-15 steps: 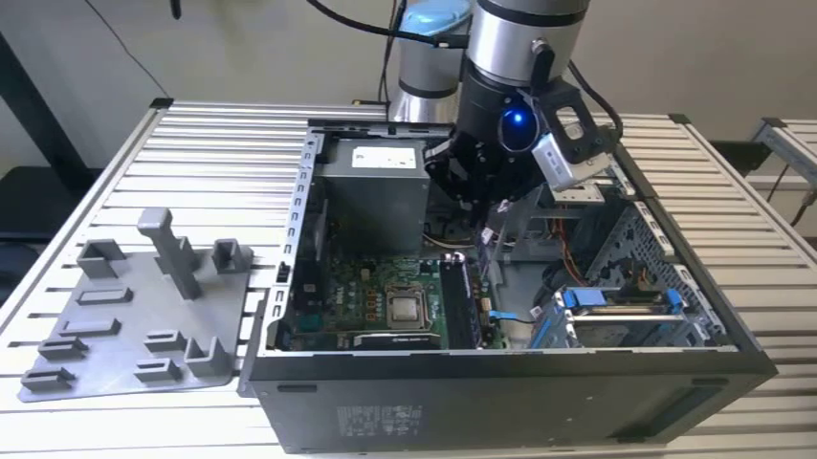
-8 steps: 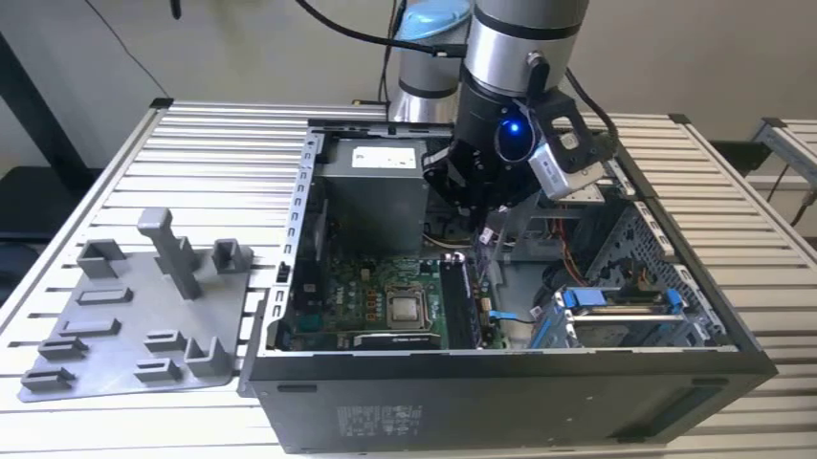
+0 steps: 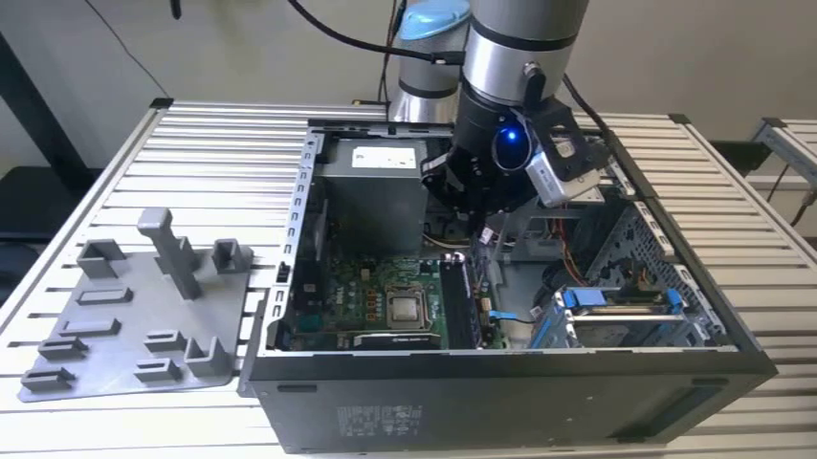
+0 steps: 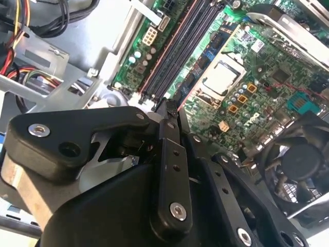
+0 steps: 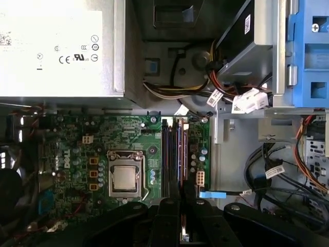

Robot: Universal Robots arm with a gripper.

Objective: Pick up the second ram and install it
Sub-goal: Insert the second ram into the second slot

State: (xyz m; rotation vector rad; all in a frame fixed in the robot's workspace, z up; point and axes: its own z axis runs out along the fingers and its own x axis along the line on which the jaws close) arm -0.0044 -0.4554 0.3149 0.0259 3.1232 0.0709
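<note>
Bright even light, soft shadows, glare on power supply [image 5: 51, 46]

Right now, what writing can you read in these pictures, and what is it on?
Label on the power supply: symbols and fine print, too small to read.
Sticker on the case: blurred.
Cable tags: too small.
Nothing I can quote.

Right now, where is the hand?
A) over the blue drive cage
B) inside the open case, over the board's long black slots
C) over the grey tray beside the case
B: the exterior view shows the hand inside the open case, and the first wrist view shows the long black slots right at it.
</note>
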